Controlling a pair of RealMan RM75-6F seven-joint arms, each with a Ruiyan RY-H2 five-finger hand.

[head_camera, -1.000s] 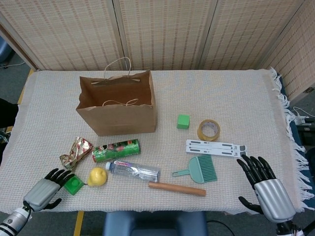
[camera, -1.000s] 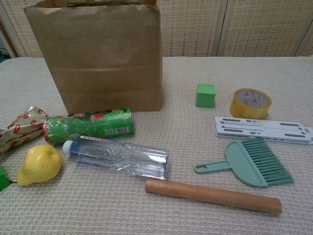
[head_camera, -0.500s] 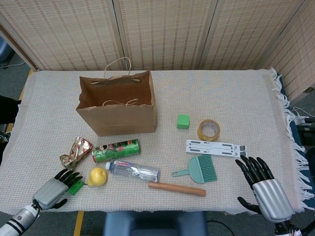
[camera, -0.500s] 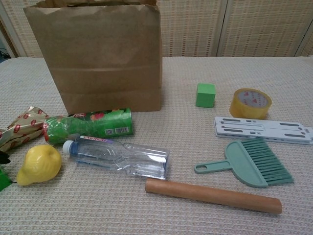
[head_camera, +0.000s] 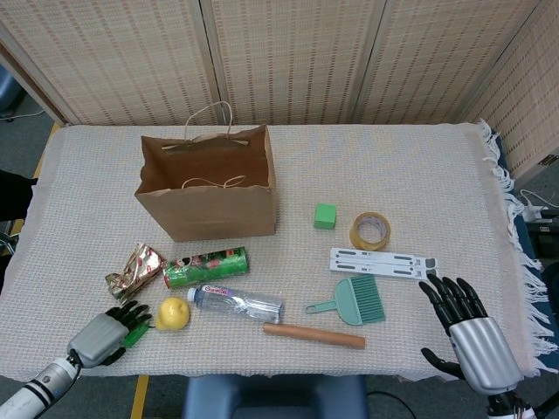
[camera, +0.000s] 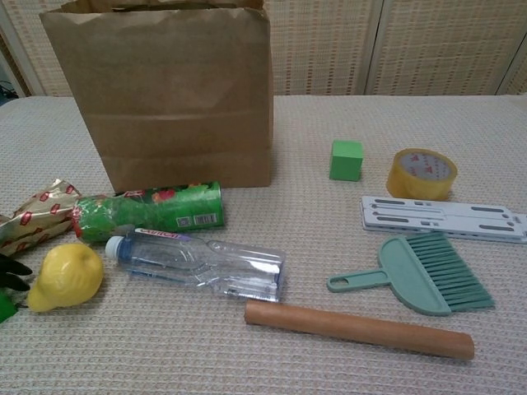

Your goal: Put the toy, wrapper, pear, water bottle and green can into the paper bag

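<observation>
The brown paper bag [head_camera: 207, 196] [camera: 160, 95] stands open at the back left. In front of it lie the foil wrapper [head_camera: 135, 269] [camera: 37, 220], the green can [head_camera: 207, 266] [camera: 148, 212], the clear water bottle [head_camera: 238, 303] [camera: 202, 263] and the yellow pear [head_camera: 173, 312] [camera: 66, 276]. My left hand [head_camera: 109, 336] sits at the front left edge, its dark fingers [camera: 10, 270] spread over the small green toy [head_camera: 137, 336] [camera: 4, 309], which still rests on the cloth. My right hand [head_camera: 467, 336] hovers open at the front right, holding nothing.
A green cube [head_camera: 325, 216] [camera: 346, 159], a tape roll [head_camera: 369, 230] [camera: 421, 173], a white slotted bar [head_camera: 382, 262] [camera: 445, 218], a small green brush [head_camera: 354, 301] [camera: 428, 276] and a wooden rod [head_camera: 314, 335] [camera: 358, 327] lie right of the bag. Screens stand behind the table.
My left hand has moved right and down towards the table, now covering most of the green toy beside the pear. The right hand barely shifted.
</observation>
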